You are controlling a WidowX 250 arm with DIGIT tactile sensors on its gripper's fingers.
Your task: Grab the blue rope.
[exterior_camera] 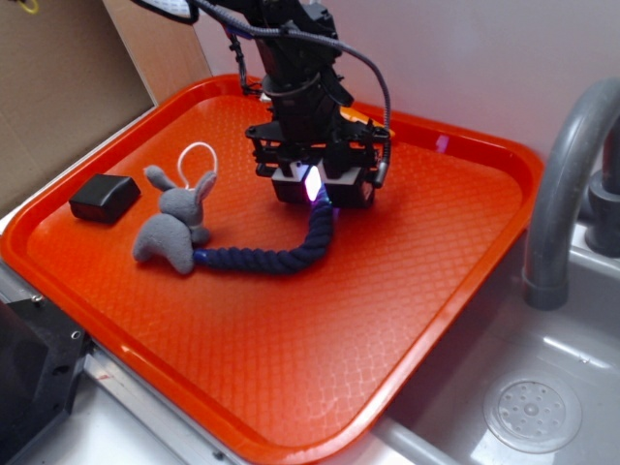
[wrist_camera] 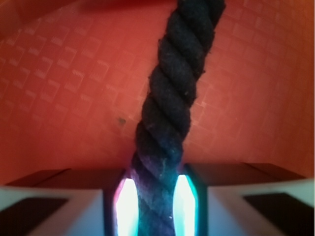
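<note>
The gripper (exterior_camera: 315, 184) is closed round one end of the blue rope (exterior_camera: 276, 254), whose far end touches the grey plush bunny (exterior_camera: 174, 225); that side is blocked. A black box (exterior_camera: 104, 198) lies near the left rim of the orange tray (exterior_camera: 320, 387). Bare tray floor is seen in front and to the right. A grey faucet (exterior_camera: 562, 184) stands beyond the right rim.
</note>
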